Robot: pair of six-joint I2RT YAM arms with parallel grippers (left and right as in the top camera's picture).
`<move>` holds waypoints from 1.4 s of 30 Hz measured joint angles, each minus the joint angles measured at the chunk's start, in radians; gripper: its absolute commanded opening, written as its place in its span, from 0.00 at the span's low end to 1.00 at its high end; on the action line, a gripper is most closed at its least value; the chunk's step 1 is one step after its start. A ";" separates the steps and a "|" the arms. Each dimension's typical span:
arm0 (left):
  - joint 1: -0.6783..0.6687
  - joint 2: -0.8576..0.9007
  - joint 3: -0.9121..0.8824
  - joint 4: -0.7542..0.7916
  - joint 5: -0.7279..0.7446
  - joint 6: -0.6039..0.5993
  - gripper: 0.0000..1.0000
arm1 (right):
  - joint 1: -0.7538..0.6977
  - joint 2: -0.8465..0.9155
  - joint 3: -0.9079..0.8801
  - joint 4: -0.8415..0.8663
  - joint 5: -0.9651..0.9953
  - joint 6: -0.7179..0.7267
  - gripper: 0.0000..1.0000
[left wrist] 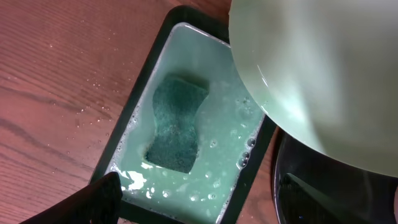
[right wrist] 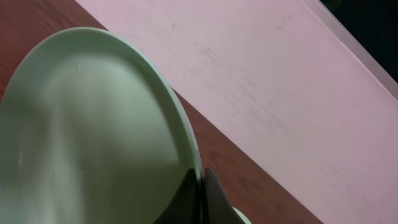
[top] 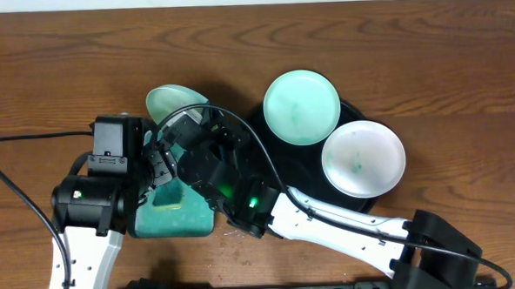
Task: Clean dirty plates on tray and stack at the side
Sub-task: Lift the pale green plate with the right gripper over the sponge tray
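Note:
My right gripper (right wrist: 200, 186) is shut on the rim of a pale-mint plate (right wrist: 93, 124) and holds it tilted in the air. In the overhead view that plate (top: 170, 102) is left of the black tray (top: 298, 171), above the teal-green basin, with the right gripper (top: 184, 126) at its edge. It also fills the upper right of the left wrist view (left wrist: 323, 74). Two more plates lie on the tray: a mint one (top: 301, 106) at the back and a white one with a teal smudge (top: 363, 157) at the right. My left gripper (left wrist: 199, 205) is open and empty over the basin's near end (top: 161, 162).
A dark-rimmed rectangular basin (left wrist: 134, 118) holds soapy teal water and a dark green sponge (left wrist: 177, 124); it shows under the arms in the overhead view (top: 169, 220). Water drops lie on the wooden table (left wrist: 62, 93). Cables run along the left and front edges.

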 measured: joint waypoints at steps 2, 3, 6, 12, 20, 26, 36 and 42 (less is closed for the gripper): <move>0.000 0.000 0.000 0.000 0.000 0.000 0.81 | 0.000 0.000 0.000 0.000 0.000 0.000 0.01; 0.000 0.000 0.000 0.000 0.000 0.000 0.81 | 0.000 0.000 0.000 0.000 0.000 0.000 0.01; 0.000 0.000 0.000 0.000 0.000 0.000 0.81 | 0.000 0.000 0.000 0.000 0.000 0.000 0.01; 0.000 0.000 0.000 0.000 0.000 0.000 0.81 | 0.000 0.000 0.000 0.000 0.000 -0.003 0.01; 0.000 0.000 0.000 0.000 0.000 0.000 0.81 | 0.000 0.000 0.000 0.016 0.013 -0.010 0.01; 0.000 0.000 0.000 0.000 0.000 0.000 0.81 | 0.008 -0.002 0.000 0.027 0.014 -0.029 0.01; 0.000 0.000 0.000 0.000 0.000 0.000 0.81 | 0.021 -0.002 0.000 0.056 -0.008 -0.119 0.01; 0.000 0.000 0.000 0.000 0.000 0.000 0.81 | 0.010 -0.002 0.002 -0.036 -0.023 0.030 0.01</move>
